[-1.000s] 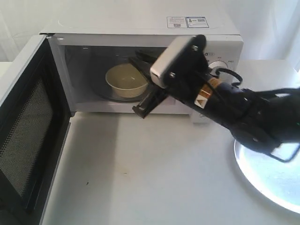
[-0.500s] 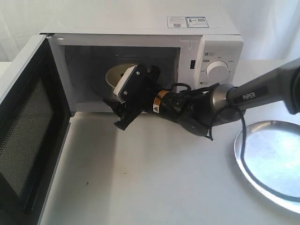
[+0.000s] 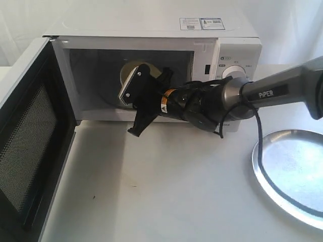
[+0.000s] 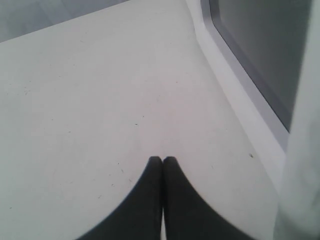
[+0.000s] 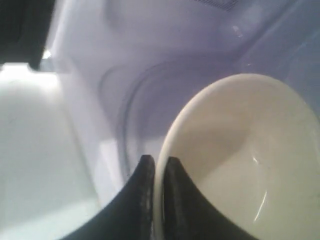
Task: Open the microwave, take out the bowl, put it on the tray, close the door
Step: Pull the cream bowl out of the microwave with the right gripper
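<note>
Door [image 3: 30, 146]: swung fully open to the left, so the cavity of the microwave [image 3: 151, 30] is free for my right arm to reach in from the tray side.
Bowl [image 5: 240, 150]: inside the cavity, near the middle; from the exterior view it seems tipped toward the opening, though my wrist hides its base.
Right fingers [image 5: 135, 210]: nearly together, clamped on the bowl's near rim, one outside the wall and one inside. A rim pinch lets me draw it out under the low ceiling.
Left fingers [image 4: 145, 200]: pressed together, holding nothing, hanging over the white surface [image 4: 75, 100] beside the door's outer face. I judge they wait there to push it shut.
Tray [image 3: 295, 169]: on the surface, well right of the microwave, bare and ready.
</note>
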Controlling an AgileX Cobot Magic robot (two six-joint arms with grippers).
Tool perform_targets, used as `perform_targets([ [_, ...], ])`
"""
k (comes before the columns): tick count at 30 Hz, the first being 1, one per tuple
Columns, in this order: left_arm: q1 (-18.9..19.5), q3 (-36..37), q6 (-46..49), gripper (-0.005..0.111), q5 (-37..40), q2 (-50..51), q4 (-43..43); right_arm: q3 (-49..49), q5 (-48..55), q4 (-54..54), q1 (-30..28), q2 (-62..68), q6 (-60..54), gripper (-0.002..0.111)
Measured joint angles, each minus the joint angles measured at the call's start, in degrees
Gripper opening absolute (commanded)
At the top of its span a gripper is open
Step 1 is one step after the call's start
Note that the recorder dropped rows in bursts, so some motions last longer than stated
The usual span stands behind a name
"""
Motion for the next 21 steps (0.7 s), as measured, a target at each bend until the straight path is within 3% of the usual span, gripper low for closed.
perform_targets([
  [12,0.00,0.00,0.00,0.000,0.00,0.00,0.00,16.62,27.48,-4.12,11.52,-20.94,2.15,0.000],
  [17,0.00,0.00,0.00,0.000,0.00,0.00,0.00,24.69,44.57,-5.95,11.75,-25.64,11.71,0.000],
  [21,0.00,0.00,0.00,0.000,0.00,0.00,0.00,31.32,52.98,-18.41,11.75,-27.30,27.76,0.000],
])
